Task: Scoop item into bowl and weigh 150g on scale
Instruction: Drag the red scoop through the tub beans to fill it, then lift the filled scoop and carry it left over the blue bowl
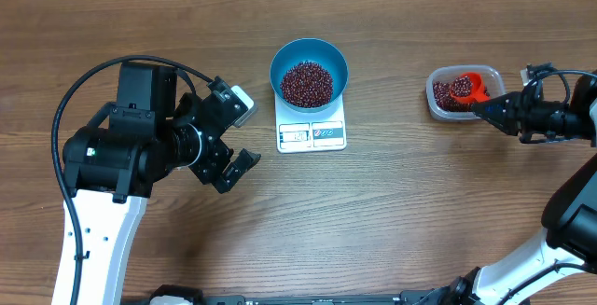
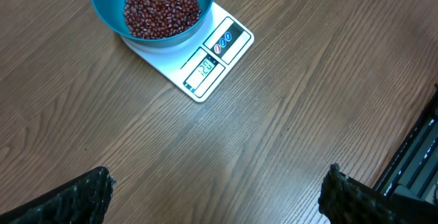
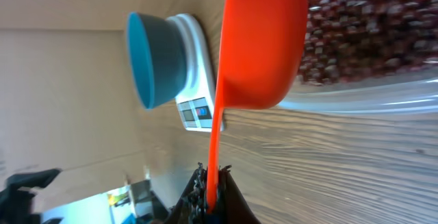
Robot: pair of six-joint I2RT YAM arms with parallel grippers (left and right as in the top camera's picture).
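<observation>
The blue bowl [image 1: 288,60] holds a heap of red-brown beans [image 1: 307,82] and stands on the white scale [image 1: 312,135] at the table's middle. My left gripper [image 1: 246,137] hovers open left of the scale, nothing between its fingers; in its wrist view the bowl [image 2: 109,11] and scale [image 2: 219,53] lie ahead of the gripper [image 2: 219,193]. My right gripper [image 1: 490,109] is shut on the handle of an orange scoop [image 1: 469,89], which carries beans over the clear tub [image 1: 437,100]. In the right wrist view the scoop [image 3: 263,39] is held edge-on in the gripper [image 3: 212,190].
The clear plastic tub [image 3: 356,101] at the right holds more beans [image 3: 369,25]. Bare wooden tabletop [image 1: 410,202] surrounds the scale. The left arm's black body [image 1: 121,151] fills the left side, and a dark rail [image 2: 417,162] shows at the left wrist view's edge.
</observation>
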